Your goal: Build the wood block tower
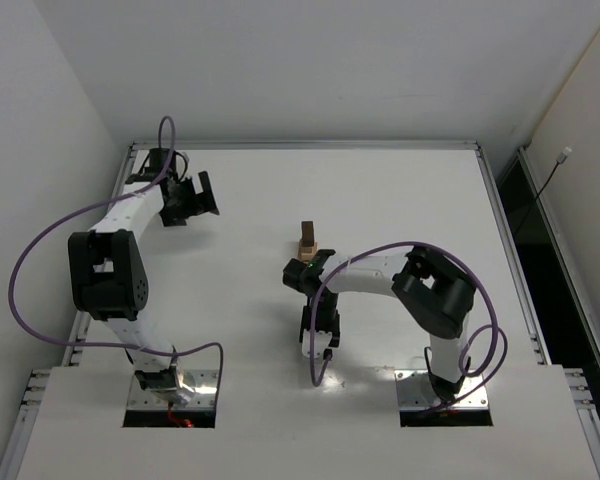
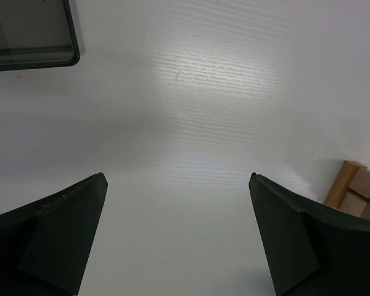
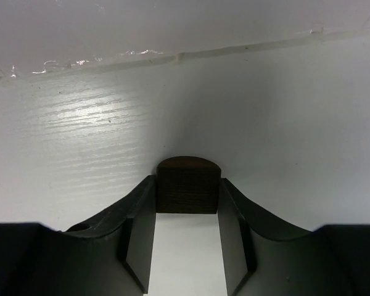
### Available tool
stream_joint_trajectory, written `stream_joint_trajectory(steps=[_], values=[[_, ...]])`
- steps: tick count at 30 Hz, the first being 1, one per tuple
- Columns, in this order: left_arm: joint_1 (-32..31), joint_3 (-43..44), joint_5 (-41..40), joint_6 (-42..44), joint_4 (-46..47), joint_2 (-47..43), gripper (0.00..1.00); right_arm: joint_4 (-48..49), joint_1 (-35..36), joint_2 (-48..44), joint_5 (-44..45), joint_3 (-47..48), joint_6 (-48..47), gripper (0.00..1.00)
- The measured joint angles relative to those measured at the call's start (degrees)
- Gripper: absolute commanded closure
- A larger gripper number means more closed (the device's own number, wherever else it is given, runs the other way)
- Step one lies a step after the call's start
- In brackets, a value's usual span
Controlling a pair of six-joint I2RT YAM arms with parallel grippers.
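Centrally, the right gripper [image 3: 187, 196] pinches a dark brown block [image 3: 187, 180] with a rounded upper edge. Both fingers [image 3: 142, 228] lie flat against the block's sides, and it stands upright between their tips. Whether the block rests on the table [image 3: 283, 142] or is raised off it cannot be told. Beyond the block, a rough seam [image 3: 172, 57] crosses the white surface from side to side. Seen from above, the right gripper [image 1: 320, 345] lies on the near side of the wood block tower [image 1: 308, 242], close to it but apart. Its fingers point away from the tower, toward the arm bases. The tower stands near the middle of the table [image 1: 400, 190], with a dark brown piece upright on top of light tan blocks. The left gripper [image 1: 208, 195] is well apart from the tower, to its left and farther back, with its jaws turned toward the tower's side. In the left wrist view the left gripper [image 2: 179, 237] is spread wide, and bare table shows between its fingers [image 2: 61, 237]. Tan blocks [image 2: 357, 191] of the tower appear at the right edge of that view, just beyond the right-hand finger. A translucent grey bin [image 2: 31, 37] with a dark rim fills the top left corner, on the opposite side of the left gripper from the tower.
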Motion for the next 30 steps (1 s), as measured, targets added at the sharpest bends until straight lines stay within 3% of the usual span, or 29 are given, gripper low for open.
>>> stream_joint_trajectory(steps=[3, 7, 12, 18, 23, 28, 30], values=[[0.1, 0.0, 0.2, 0.0, 0.0, 0.0, 0.0, 0.1, 0.0, 0.0, 0.0, 0.0, 0.5, 0.99], [0.2, -0.7, 1.4, 0.3, 0.4, -0.2, 0.0, 0.0, 0.0, 0.0, -0.5, 1.1, 3.5, 1.0], [0.0, -8.7, 6.8, 3.6, 2.1, -5.4, 0.0, -1.7, -1.3, -0.5, -6.0, 7.0, 12.7, 1.0], [-1.7, -16.6, 14.3, 10.1, 3.4, -16.6, 0.0, -6.7, -11.0, -1.4, -22.8, 22.5, 31.8, 1.0], [-6.0, -17.0, 14.5, 17.9, 4.1, -27.0, 0.0, -14.4, -22.1, 0.3, -38.4, 34.4, 44.4, 1.0], [-14.2, -20.8, 7.8, 26.2, 9.0, -40.7, 0.0, -8.9, -30.7, 0.8, -51.4, 30.9, 64.6, 1.0], [-17.9, -25.3, 4.6, 30.9, 12.7, -47.1, 0.07, -4.2, -33.3, 0.9, -53.7, 28.8, 74.8, 1.0]])
